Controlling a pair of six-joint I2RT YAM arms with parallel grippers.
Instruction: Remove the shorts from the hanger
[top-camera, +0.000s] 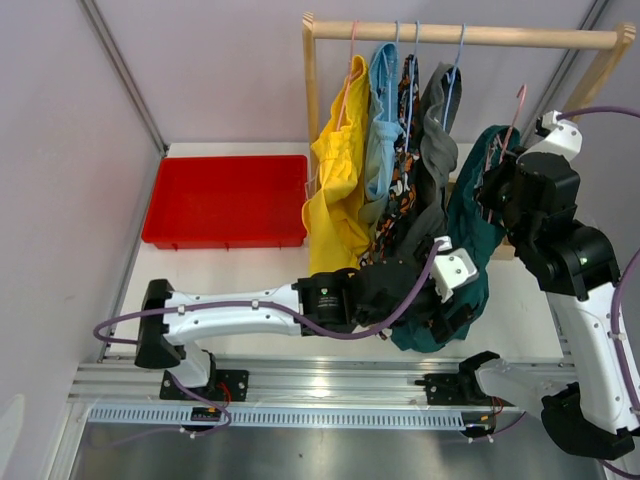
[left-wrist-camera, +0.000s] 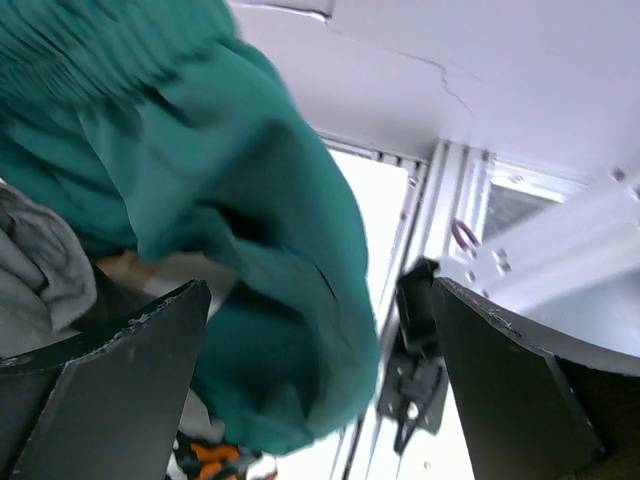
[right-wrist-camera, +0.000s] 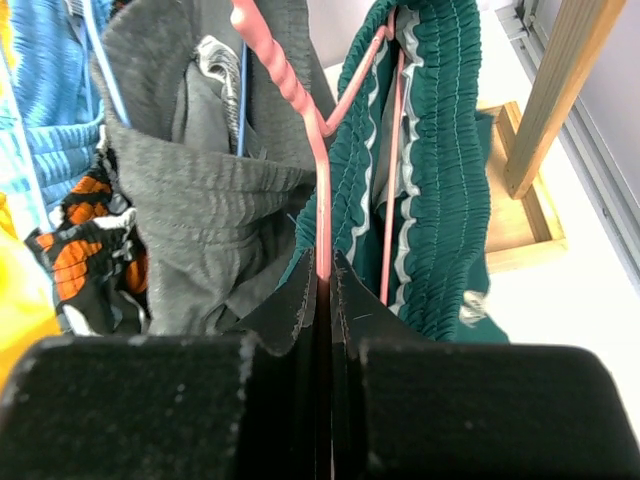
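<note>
Right wrist view: R gripper is clamped tight on the pink hanger. The teal shorts hang on it just beyond the jaws & to one side, w/ the grey shorts on the other side. Left wrist view: L gripper has its jaws wide apart, teal fabric sagging into the gap, crowding one finger, clear of the other, not pinched.

We see a white table carrying a red tray and a wooden rack hung with shorts.
</note>
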